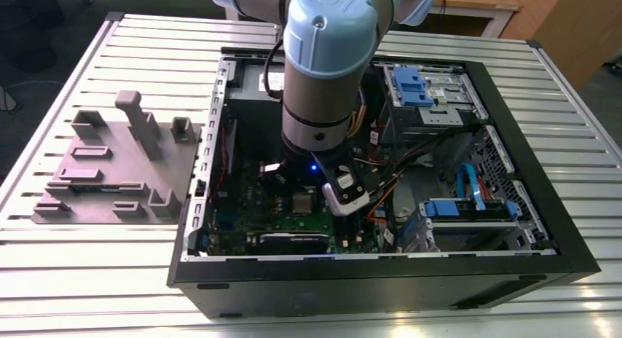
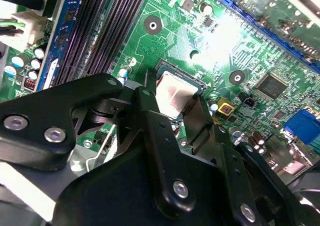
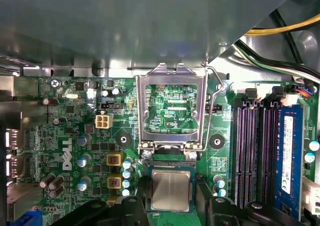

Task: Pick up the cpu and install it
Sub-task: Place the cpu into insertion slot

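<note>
The cpu (image 3: 171, 188) is a small square chip with a shiny silver top. It lies level in the black socket of the green motherboard (image 3: 75, 136), just below the raised metal socket frame (image 3: 172, 75). My gripper (image 3: 171, 202) straddles it, with a black finger close against each of two opposite edges, shut on it. In the second wrist view the cpu (image 2: 174, 89) shows between the dark fingers (image 2: 150, 116) of the gripper (image 2: 172, 99). In the exterior view the cpu (image 1: 304, 202) glints on the board under the arm's wrist (image 1: 316, 134).
The socket's wire lever (image 3: 218, 110) stands swung open beside the frame. Black memory slots (image 3: 255, 156) and a white-labelled blue memory stick (image 3: 289, 156) run alongside. The open black computer case (image 1: 389, 269) holds cables and blue drive brackets (image 1: 413, 87). A grey fixture block (image 1: 116, 170) sits on the slatted table.
</note>
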Motion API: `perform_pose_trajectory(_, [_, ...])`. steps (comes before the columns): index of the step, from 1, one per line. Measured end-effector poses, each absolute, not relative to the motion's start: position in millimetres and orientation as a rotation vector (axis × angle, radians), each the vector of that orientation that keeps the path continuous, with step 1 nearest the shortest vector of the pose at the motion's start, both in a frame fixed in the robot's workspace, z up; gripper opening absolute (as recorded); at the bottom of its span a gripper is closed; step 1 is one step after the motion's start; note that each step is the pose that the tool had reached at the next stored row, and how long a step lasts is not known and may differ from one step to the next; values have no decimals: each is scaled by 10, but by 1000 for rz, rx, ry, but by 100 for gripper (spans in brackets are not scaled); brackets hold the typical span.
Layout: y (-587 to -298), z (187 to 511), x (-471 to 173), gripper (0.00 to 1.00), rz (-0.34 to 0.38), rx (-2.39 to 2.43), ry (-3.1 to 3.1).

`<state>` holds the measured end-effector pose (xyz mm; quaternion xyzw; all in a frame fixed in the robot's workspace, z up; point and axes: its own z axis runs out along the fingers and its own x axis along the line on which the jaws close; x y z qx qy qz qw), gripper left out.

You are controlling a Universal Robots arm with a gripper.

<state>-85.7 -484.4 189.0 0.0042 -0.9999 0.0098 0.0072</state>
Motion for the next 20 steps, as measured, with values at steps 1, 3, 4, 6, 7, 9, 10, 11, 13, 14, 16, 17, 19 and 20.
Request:
perform_pose_trajectory(1, [-4845,1904,-858,46,31,13,-3126])
perform_pose_trajectory(3, [-4844,1928,-858,46,31,13,-3125])
perform_pose_trajectory(4, [-4844,1928,-858,46,30,13,-3125])
perform_pose_trajectory(6, [-4844,1924,-857,46,28,13,-3125])
perform_pose_trajectory(7, [-4844,1921,-857,46,26,13,-3125])
perform_pose_trajectory(9, [-4844,1912,-857,46,22,12,-3125])
perform_pose_trajectory(10, [-4845,1908,-857,46,19,12,-3125])
perform_pose_trajectory(11, [-4844,1907,-857,46,19,12,-3125])
perform_pose_trajectory(13, [-4845,1906,-856,46,19,11,-3125])
perform_pose_trajectory(14, [-4845,1905,-856,46,18,9,-3125])
perform_pose_trajectory(16, [-4845,1904,-853,46,18,7,-3125])
perform_pose_trajectory(17, [-4845,1904,-852,46,18,6,-3125])
perform_pose_trajectory(19, [-4845,1904,-852,46,18,5,-3125])
perform_pose_trajectory(20, [-4845,1903,-852,46,18,5,-3125])
